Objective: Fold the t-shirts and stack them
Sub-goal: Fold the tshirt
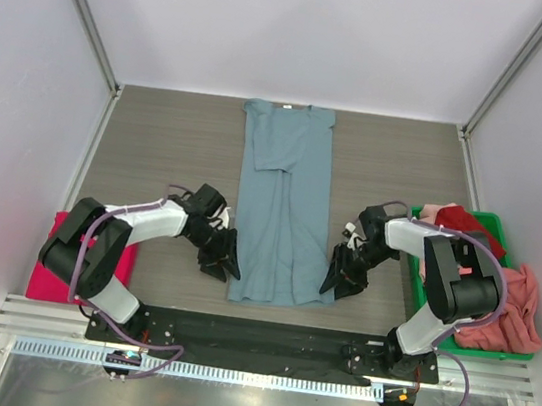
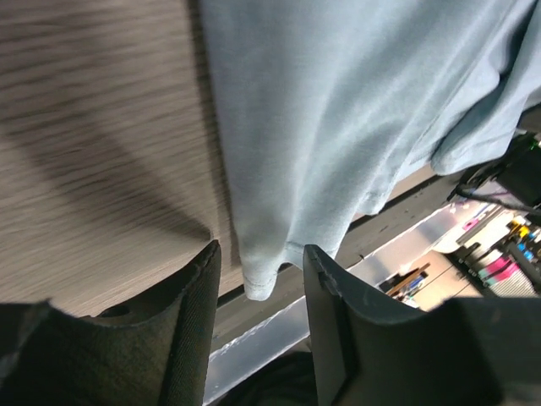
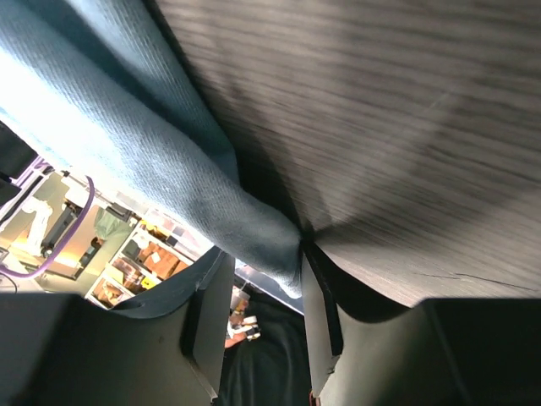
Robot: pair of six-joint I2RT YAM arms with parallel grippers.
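shows a magenta t-shirt (image 1: 51,271) at 8 o'clock. brackets the left hem corner with the left gripper (image 1: 225,265), fingers parted, nothing clamped. stretches the grey-blue t-shirt (image 1: 281,204), soft matte jersey, long and narrow down the woodgrain table (image 1: 159,137), hem at 6 o'clock. mirrors with the right gripper (image 1: 333,285), equally parted. next, probably: pinching both corners, folding toward 12 o'clock.

Wood-grain table (image 1: 159,137) fills centre. Green plastic bin (image 1: 491,218) at 3 o'clock, against right wall. Black base plate (image 1: 262,338) at 6 o'clock; slotted metal rail (image 1: 257,375) just beyond it.
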